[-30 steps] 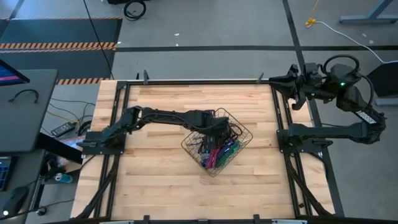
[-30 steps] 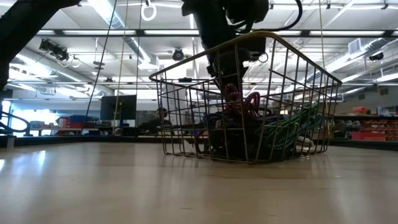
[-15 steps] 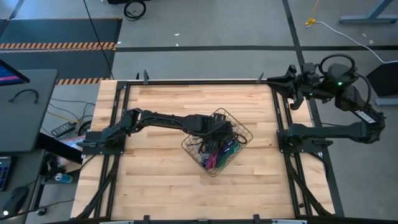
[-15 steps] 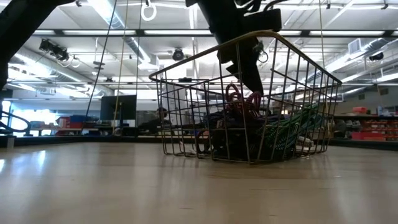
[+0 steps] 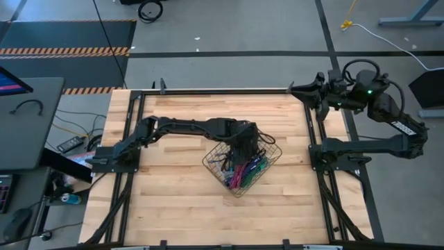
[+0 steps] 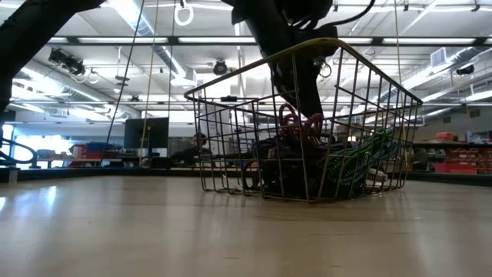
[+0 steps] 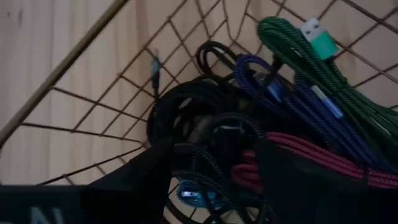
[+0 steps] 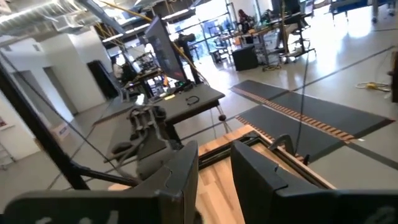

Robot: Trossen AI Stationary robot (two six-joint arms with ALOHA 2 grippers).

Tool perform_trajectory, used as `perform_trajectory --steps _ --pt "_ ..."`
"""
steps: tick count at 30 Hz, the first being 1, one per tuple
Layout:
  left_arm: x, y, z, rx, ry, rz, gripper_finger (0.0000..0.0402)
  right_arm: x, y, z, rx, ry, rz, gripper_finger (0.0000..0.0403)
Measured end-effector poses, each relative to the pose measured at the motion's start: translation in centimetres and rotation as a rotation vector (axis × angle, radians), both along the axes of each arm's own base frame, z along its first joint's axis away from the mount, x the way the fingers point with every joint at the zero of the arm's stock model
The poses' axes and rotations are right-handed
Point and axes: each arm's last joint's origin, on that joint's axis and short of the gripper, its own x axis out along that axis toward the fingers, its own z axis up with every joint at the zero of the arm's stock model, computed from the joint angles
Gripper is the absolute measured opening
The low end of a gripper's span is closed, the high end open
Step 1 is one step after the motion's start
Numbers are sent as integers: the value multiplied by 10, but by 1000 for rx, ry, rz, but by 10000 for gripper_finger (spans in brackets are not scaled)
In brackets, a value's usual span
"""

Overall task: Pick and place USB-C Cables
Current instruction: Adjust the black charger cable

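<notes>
Down inside the wire basket (image 5: 272,161) my left jaws (image 7: 211,165) reach, spread apart above coiled black, magenta, purple and green cables (image 7: 298,106); my right jaws (image 8: 214,168) wait slightly parted.

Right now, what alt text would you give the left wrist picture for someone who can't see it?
The left gripper, fingers open, reaches down into a wire basket onto a tangle of USB-C cables: black coils in the middle, with green, purple and magenta ones alongside. The basket sits on a pale wooden table.
</notes>
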Motion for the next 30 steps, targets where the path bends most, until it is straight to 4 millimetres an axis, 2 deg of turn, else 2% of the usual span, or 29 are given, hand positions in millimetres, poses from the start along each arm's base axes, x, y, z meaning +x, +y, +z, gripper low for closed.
perform_trajectory --steps 10,13,15,16,21,24,28,30 --pt "-9 -5 -5 7 115 -27 233 15 -5 1 -25 0 -7 101" --pt "-15 -8 -8 8 177 -29 231 16 -4 1 -17 -2 56 101" --pt "-19 -10 0 13 202 -9 222 16 -2 -1 -8 13 120 101" --pt "-19 -10 9 23 192 5 216 16 -1 -2 -2 27 139 101" --pt "-30 -4 84 108 68 89 181 16 -1 -9 23 87 140 101" --pt "-39 1 120 187 -13 149 167 16 -2 -11 30 108 134 101" --pt "-76 7 163 237 -124 249 158 21 -4 -21 66 204 116 101" --pt "-95 10 177 242 -129 327 156 27 -6 -29 98 284 110 101"
